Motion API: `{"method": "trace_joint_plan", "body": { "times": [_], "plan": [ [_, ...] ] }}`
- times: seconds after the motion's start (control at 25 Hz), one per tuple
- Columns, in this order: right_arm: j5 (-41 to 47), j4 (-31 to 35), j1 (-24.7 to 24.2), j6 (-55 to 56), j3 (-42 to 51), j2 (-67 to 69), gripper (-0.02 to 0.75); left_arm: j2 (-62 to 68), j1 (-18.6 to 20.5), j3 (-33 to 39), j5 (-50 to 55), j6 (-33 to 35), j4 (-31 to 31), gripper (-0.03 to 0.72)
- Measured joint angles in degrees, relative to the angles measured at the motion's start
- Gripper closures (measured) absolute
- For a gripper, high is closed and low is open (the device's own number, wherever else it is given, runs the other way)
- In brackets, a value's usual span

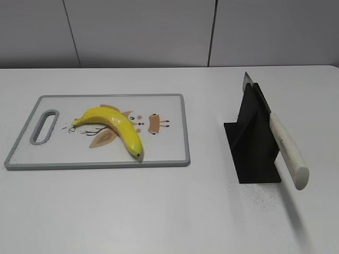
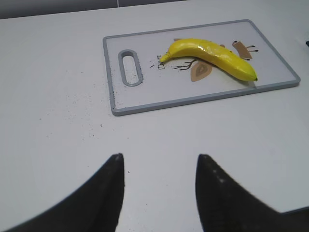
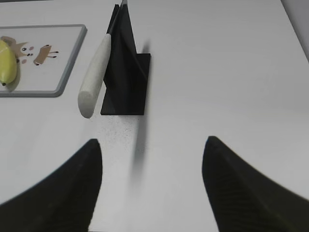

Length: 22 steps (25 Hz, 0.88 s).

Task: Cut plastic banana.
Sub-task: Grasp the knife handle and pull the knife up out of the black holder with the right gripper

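Observation:
A yellow plastic banana (image 1: 114,126) lies whole on a grey-rimmed cutting board (image 1: 175,162) at the left of the table. It also shows in the left wrist view (image 2: 212,54) and at the left edge of the right wrist view (image 3: 8,65). A knife with a white handle (image 1: 287,151) rests blade-up in a black stand (image 1: 254,148) at the right; the right wrist view shows the handle (image 3: 95,72) and stand (image 3: 128,72). My left gripper (image 2: 160,157) is open and empty over bare table in front of the board. My right gripper (image 3: 152,142) is open and empty, short of the stand.
The cutting board (image 2: 203,99) has a slot handle (image 2: 130,67) at its left end and a printed drawing under the banana. Neither arm shows in the exterior view. A grey panelled wall (image 1: 159,32) runs behind the white table.

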Motion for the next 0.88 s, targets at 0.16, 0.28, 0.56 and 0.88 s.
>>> {"method": "trace_joint_plan", "body": {
  "times": [0.16,0.28,0.56,0.88],
  "plan": [
    [-0.03,0.05,0.00,-2.71,-2.22,4.89,0.248,0.00,0.00,0.00,0.00,0.00,0.00,0.221],
    [-0.03,0.50,0.02,-4.30,-4.48,9.98,0.248,0.00,0.00,0.00,0.00,0.00,0.00,0.221],
    [0.52,5.76,0.22,-4.16,-8.21,20.43,0.249,0.00,0.00,0.00,0.00,0.00,0.00,0.221],
    [3.26,7.73,1.89,-4.07,-10.52,32.68,0.249,0.00,0.00,0.00,0.00,0.00,0.00,0.226]
  ]
}}
